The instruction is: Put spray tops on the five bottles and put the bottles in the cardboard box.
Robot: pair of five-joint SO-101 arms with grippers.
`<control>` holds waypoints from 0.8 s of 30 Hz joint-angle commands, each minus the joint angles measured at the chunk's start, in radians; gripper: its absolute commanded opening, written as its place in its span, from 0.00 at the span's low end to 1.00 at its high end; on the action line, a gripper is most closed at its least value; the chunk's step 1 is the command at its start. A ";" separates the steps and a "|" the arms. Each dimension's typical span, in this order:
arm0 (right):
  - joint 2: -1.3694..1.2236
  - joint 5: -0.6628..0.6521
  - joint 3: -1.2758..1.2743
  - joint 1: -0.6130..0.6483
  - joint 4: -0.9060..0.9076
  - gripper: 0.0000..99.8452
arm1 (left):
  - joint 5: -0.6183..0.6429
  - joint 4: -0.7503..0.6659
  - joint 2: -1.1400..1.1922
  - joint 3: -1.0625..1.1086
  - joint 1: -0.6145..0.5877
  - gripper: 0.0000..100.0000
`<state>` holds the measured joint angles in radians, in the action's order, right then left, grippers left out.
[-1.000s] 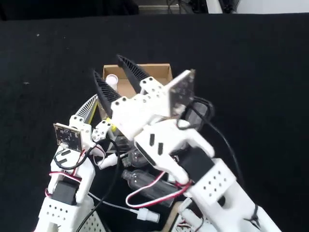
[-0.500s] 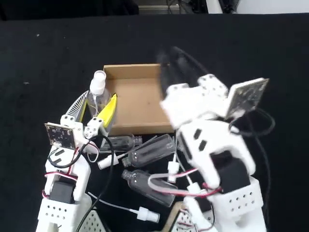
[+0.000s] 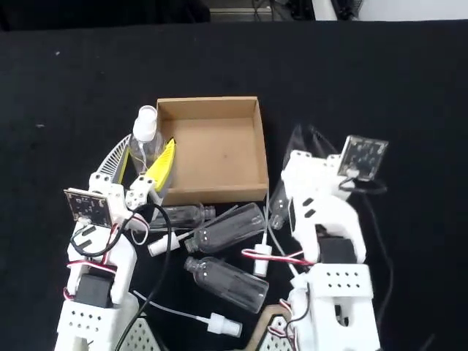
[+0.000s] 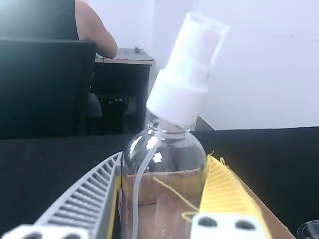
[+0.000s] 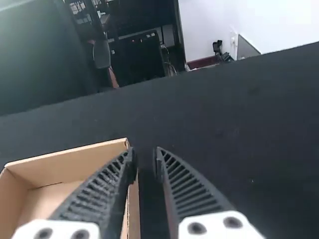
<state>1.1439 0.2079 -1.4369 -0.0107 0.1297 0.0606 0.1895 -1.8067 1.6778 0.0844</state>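
Note:
My left gripper [image 3: 150, 155] [image 4: 164, 160] is shut on a clear bottle [image 3: 145, 148] [image 4: 164, 152] that carries a white spray top [image 3: 148, 117] [image 4: 187, 84]. The bottle stands upright at the left wall of the cardboard box [image 3: 212, 150], which holds nothing. My right gripper [image 5: 144, 152] [image 3: 306, 142] is just right of the box [image 5: 60, 164], fingers a narrow gap apart with nothing between them. Three uncapped bottles [image 3: 181, 216] [image 3: 227, 228] [image 3: 227, 283] lie in front of the box. Loose spray tops [image 3: 223, 324] [image 3: 259, 257] [image 3: 157, 246] lie among them.
Black cloth [image 3: 380, 88] covers the table to the far, left and right sides of the box. Cables from both arms trail across the bottles near the front edge.
My right arm has pulled back from over the box to its right side, and its fingers have gone from half open to nearly together. The left gripper keeps the bottle beside the box.

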 commanded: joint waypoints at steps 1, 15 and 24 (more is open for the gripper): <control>0.013 -0.009 -0.005 -0.012 -0.058 0.05 | 0.002 -0.077 -0.015 0.022 -0.021 0.03; 0.012 -0.077 -0.050 0.052 -0.057 0.05 | 0.011 -0.351 0.330 -0.213 -0.058 0.03; 0.013 -0.170 -0.073 0.118 -0.063 0.05 | 0.002 -0.792 1.019 -0.375 -0.054 0.03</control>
<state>1.1439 0.0483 -1.5182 0.0905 0.1005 0.0683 -0.3920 -1.0610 1.3955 0.0245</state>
